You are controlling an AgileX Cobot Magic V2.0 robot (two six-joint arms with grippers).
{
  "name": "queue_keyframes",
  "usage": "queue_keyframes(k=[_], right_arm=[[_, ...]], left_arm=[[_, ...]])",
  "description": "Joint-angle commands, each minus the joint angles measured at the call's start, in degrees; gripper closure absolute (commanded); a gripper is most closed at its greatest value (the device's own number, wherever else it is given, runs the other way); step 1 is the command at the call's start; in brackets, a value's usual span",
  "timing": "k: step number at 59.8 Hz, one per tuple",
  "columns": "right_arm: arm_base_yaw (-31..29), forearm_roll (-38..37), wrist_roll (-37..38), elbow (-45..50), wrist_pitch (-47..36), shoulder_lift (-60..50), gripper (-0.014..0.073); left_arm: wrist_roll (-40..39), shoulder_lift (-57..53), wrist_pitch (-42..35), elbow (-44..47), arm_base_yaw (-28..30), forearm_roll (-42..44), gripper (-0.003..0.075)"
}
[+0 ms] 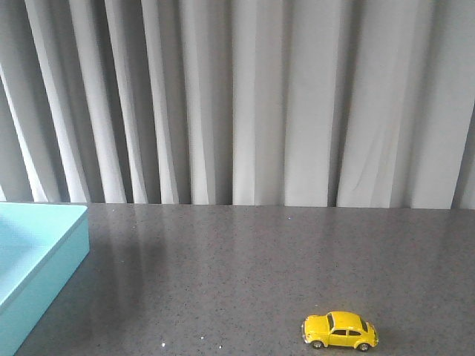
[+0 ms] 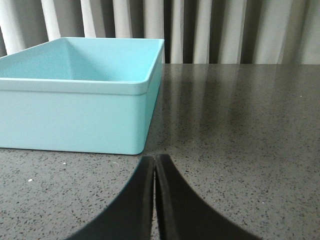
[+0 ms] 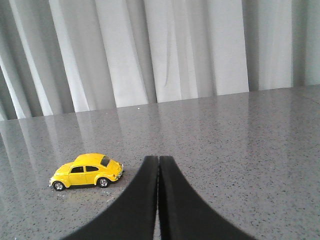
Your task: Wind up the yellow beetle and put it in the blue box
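Both claws pressed together, holding nothing. Right gripper (image 3: 158, 162) above the table, yellow beetle (image 3: 86, 171) just off to its side; left gripper (image 2: 155, 160) faces the blue box (image 2: 85, 95). Danger: closed fingers nudge that free-rolling car away.

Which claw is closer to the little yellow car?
Right. The right claw sits just beside the yellow beetle; the left claw faces the blue box, car unseen.
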Motion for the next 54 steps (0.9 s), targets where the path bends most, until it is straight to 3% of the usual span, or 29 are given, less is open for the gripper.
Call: queue_keyframes(k=[1, 23, 33, 39, 48, 54], right_arm=[[-0.33, -0.4, -0.39, 0.18, -4.73, 1.02, 0.0601], [-0.33, -0.07, -0.28, 0.18, -4.79, 1.02, 0.0601], [-0.33, 5.15, -0.01, -1.21, -5.15, 1.02, 0.06], [-0.33, 6.33, -0.01, -5.75, -0.66, 1.11, 0.0599], [-0.33, 6.28, -0.01, -17.62, 14.11, 4.06, 0.0594], [-0.33, 6.2, -0.01, -23.22, 15.38, 5.69, 0.0592]], left_arm=[[-0.49, -0.89, -3.92, -0.74, -0.37, -0.05, 0.0726], [-0.49, -0.89, -3.92, -0.74, -0.37, -0.05, 0.0726], [-0.49, -0.89, -3.92, -0.74, -0.37, -0.05, 0.0726], [-0.49, -0.89, -3.92, -0.74, -0.37, -0.05, 0.0726], [-0.49, -0.89, -3.92, -0.74, -0.37, -0.05, 0.0726], [-0.49, -0.89, -3.92, -0.74, -0.37, -0.05, 0.0726]])
